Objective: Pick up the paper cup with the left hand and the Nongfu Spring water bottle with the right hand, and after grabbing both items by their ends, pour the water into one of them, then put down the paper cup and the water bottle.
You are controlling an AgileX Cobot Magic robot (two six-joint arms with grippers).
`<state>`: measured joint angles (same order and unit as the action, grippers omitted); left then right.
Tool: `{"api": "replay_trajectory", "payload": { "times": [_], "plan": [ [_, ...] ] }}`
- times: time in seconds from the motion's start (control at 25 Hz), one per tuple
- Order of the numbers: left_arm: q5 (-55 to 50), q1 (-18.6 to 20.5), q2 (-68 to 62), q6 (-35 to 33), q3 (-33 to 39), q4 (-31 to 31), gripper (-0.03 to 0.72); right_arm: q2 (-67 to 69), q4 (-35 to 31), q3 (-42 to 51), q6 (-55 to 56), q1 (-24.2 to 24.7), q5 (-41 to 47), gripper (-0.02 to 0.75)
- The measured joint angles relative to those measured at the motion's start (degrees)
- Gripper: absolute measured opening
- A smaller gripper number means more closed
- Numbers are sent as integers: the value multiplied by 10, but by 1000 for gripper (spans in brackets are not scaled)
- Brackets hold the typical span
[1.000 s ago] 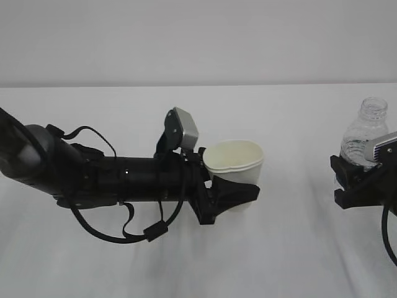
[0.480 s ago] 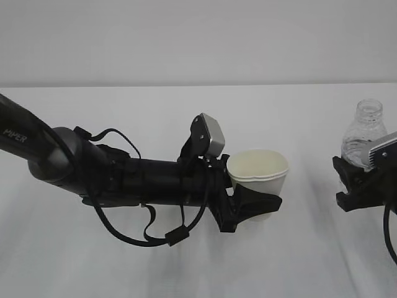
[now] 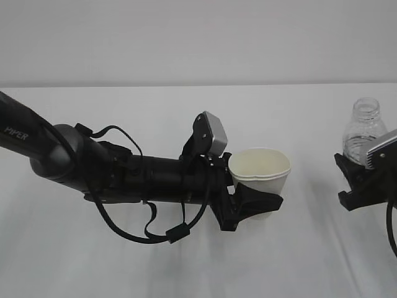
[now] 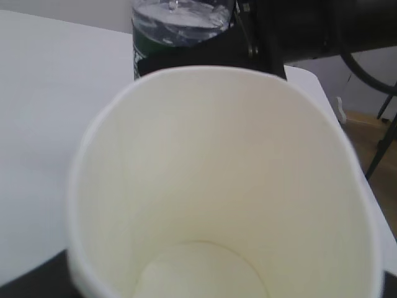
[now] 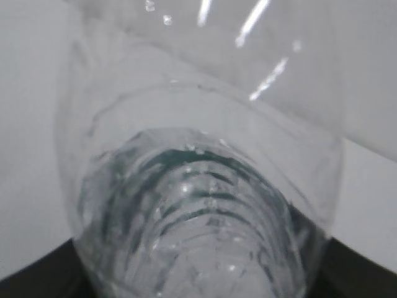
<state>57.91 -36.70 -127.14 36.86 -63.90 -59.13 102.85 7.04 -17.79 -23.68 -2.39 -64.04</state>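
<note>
Across the ext. view lies a white table [image 3: 186, 273], bare grey wall behind. Biggest thing on it: the left hand [image 3: 248, 202], a black tube arm coming in from the left edge w/ white "PIPER" lettering near the frame edge, loose black cables looped under it, grey camera block on top. Its shoulder end is cut off by the frame. Its jaws are closed round the paper cup [image 3: 260, 177] low on the wall; cup upright, mouth up, base showing below the black fingers, but can't tell if it touches the table.

Far right, well apart from the cup, the right hand [image 3: 363, 186] is mostly cut off by the frame edge; only a black bracket and a grey block show. It grips the Nongfu Spring water bottle [image 3: 363, 133] around the lower body; only neck and shoulder show above the jaws, neck capless, roughly upright. Label hidden in this view.

Left wrist view fills w/ the cup's cream inside [image 4: 217, 186], looks empty and dry; rim slightly squeezed out of round. Beyond it, the bottle's dark green label band [image 4: 146, 53] w/ white print, too blurred to read, plus the other arm's black body.

Right wrist view: bottle [image 5: 205, 205] v. close, ribbed clear plastic w/ water and greenish tint inside; fingers only dark slivers at the bottom corners.
</note>
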Motion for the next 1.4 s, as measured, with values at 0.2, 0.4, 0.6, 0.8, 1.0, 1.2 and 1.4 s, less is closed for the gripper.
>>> {"api": "replay_trajectory", "payload": {
  "times": [0.2,0.4,0.6,0.8,1.0,1.2,1.4],
  "plan": [
    [-1,0,0,1,0,-2,441,-53,-4,1,-4,0,14,456],
    [-1,0,0,1,0,-3,441,-114,-20,2,-5,0,80,456],
    [-1,0,0,1,0,-3,441,-147,-23,3,-5,0,102,456],
    [-1,0,0,1,-2,-3,441,-149,-5,4,-5,0,144,455],
    [-2,-1,0,7,-10,-8,441,-149,3,5,-5,0,166,455],
    [-9,-8,-1,20,-20,-18,441,-175,6,5,-6,0,202,455],
    [-15,-22,-2,29,-35,-33,441,-216,6,5,-11,0,248,455]
  ]
}}
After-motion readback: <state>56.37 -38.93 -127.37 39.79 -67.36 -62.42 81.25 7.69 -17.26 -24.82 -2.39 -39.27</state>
